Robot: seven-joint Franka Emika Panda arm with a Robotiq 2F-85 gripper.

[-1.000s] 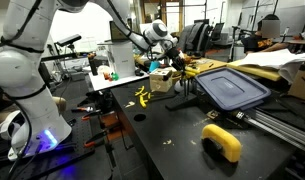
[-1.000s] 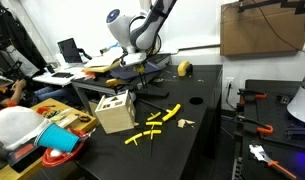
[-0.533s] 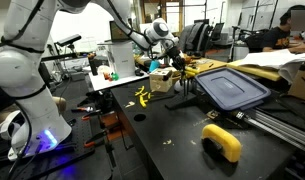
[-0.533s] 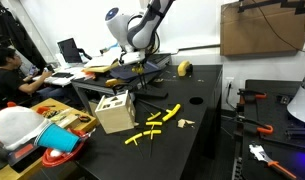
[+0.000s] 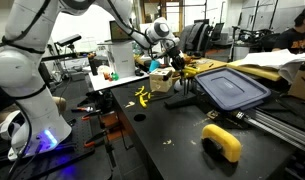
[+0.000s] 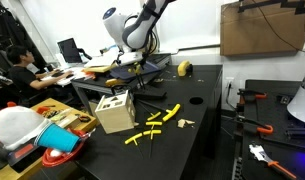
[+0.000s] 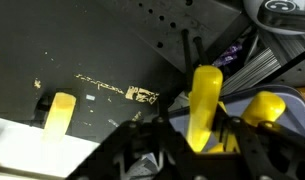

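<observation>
Jaws of the gripper straddle a yellow stick, upright between the fingers in the wrist view. Can't tell whether they're pinching it or have let go, the contact is too blurred there. In the exterior views the stick shows as a small yellow shape at the fingers. The gripper hangs just beside the wooden box, on the side toward the blue lid. Progress, as I read it: one stick is at the jaws by the box, and the loose yellow sticks lie scattered on the black table, apart from the box. So most of the handling looks left. The arm arches up and over from its base, wrist bent down, gripper pointing at the table.
</observation>
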